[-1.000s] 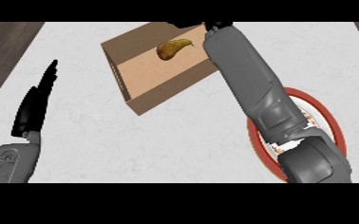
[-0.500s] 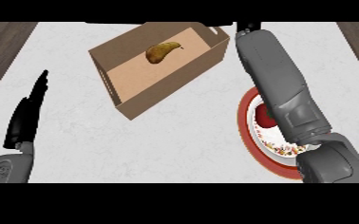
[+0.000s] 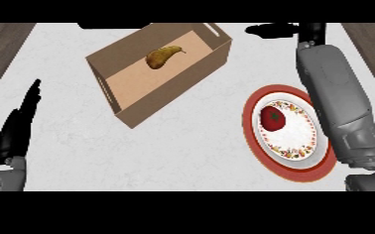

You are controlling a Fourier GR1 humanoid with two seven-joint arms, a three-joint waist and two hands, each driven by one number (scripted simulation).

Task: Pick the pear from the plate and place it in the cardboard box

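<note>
I count 1 pear (image 3: 162,57), lying in the cardboard box (image 3: 132,110) nr counter's far edge. 1 plate (image 3: 256,144) w/ 1 tomato (image 3: 273,118) nr right edge. Left hand (image 3: 21,124) flat, fingers straight, holding nothing, at left edge. Right hand (image 3: 311,31): fingers can't tell. Bare counter (image 3: 183,153) in front.

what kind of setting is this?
Likely a kitchen counter: pale marbled worktop, a patterned plate holding a tomato, and a cardboard box with a pear in it.

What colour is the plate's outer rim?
Red rim around a white, flower-patterned round plate; head view.
</note>
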